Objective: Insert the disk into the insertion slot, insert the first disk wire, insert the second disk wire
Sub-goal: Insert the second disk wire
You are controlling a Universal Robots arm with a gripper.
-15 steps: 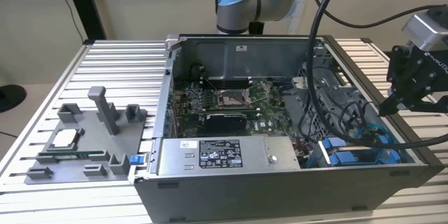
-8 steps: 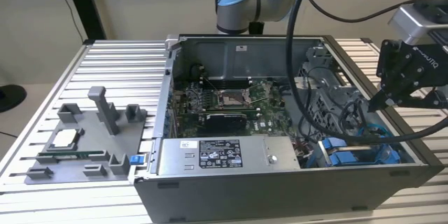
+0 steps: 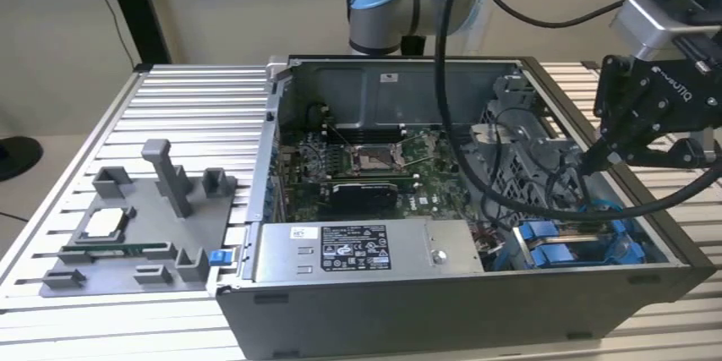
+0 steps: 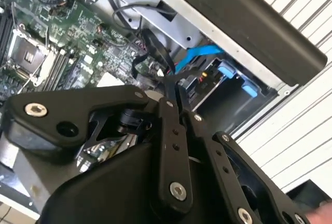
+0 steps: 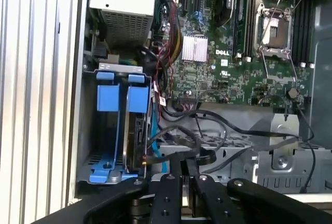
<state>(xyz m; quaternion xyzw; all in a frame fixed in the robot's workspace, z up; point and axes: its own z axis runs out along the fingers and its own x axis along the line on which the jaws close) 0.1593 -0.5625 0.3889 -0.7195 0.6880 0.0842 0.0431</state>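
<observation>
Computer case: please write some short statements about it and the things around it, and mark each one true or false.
1. The case is open on top, with the board inside showing. True.
2. The tool hangs over the grey tray. False: it is over the case, near its wall at the exterior view's right, by the slot.
3. The slot has blue plastic parts. True.
4. The power supply lies on the tray. False: it sits inside the case.

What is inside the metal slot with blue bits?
The disk stands on edge inside the insertion slot, clipped in blue plastic. Its flat sides are hidden by the walls. The gripper pinches a black wire nearby.
</observation>
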